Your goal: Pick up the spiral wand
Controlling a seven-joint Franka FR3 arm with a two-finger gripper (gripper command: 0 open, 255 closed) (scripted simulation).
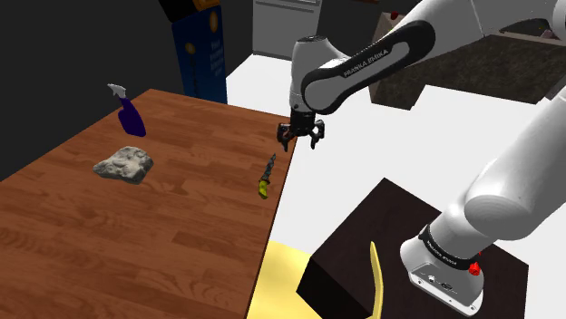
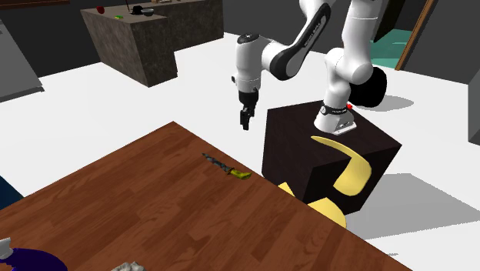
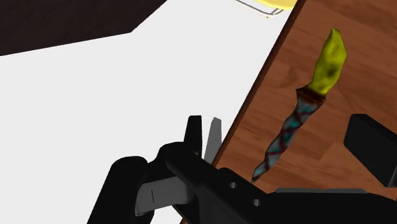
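Note:
The spiral wand (image 1: 265, 177) lies flat on the wooden table (image 1: 136, 227), close to the edge that faces the stand. It has a yellow handle and a twisted blue-and-red shaft. In the second exterior view the wand (image 2: 227, 167) rests just inside the table's far edge. My gripper (image 1: 300, 138) hangs open in the air above the table edge, beyond the wand's spiral tip and not touching it. In the wrist view the wand (image 3: 299, 114) lies between and past the spread fingers (image 3: 196, 133), and the gripper (image 3: 280, 130) holds nothing.
A purple spray bottle (image 1: 130, 114) and a grey lumpy object (image 1: 124, 164) sit farther in on the table. A blue box (image 1: 201, 50) stands behind the table. A yellow curved piece (image 1: 376, 276) leans against the dark stand (image 1: 363, 245). White floor lies between table and stand.

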